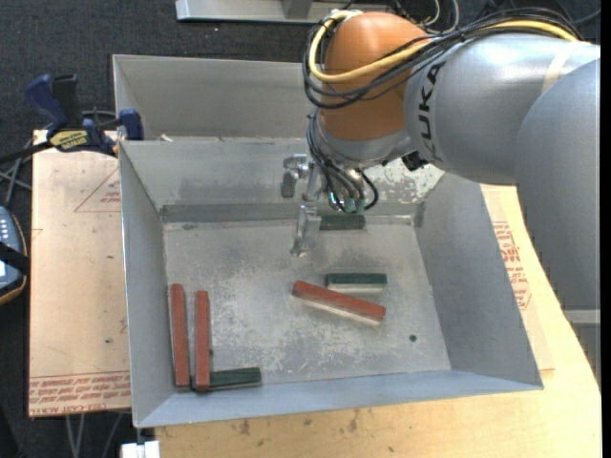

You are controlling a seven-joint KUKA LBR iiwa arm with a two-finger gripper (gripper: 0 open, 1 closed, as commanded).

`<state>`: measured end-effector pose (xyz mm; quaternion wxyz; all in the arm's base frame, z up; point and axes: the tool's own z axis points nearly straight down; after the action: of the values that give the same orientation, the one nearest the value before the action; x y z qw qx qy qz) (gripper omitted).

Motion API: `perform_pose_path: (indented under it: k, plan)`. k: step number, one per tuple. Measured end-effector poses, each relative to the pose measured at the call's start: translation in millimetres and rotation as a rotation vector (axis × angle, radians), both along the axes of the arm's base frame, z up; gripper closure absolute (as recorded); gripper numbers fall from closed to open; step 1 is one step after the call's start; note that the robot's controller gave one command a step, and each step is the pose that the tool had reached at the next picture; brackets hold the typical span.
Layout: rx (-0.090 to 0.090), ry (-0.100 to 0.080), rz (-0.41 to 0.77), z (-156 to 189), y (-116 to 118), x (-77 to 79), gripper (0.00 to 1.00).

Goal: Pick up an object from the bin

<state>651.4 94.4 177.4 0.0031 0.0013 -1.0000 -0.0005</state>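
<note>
Claw: far centre of bin; width cannot be told.
Green bar: just beside claw; probably light, rigid; pinch narrow sides.

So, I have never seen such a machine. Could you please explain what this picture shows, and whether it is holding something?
This is a robot arm: the large grey body with the orange cover, reaching in from the right. One camera looks down on it from above, a little from the side. At the arm's end is its hand, lowered into a grey metal bin near the back wall. A few small things lie on the bin floor. Two reddish-brown bars lie side by side at the front left, with a short dark green bar at their near ends. In the middle are a red and cream bar and a dark green bar behind it. A third green bar lies right beside the hand. I cannot tell whether anything is held.
</note>
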Motion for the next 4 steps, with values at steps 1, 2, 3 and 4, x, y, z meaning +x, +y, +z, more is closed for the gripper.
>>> perform_pose_path:
  k: [1, 2, 3, 4]
  plan:
    - [0.001, -0.008, -0.001, 5.3, -0.3, 1.8, 0.0]
    - [0.002, -0.011, 0.069, -28.3, -45.2, -18.4, 0.0]
    - [-0.001, -0.006, 0.198, -45.6, -75.2, -11.9, 0.0]
    - [0.001, -0.01, 0.221, -52.8, -97.8, -46.4, 0.0]
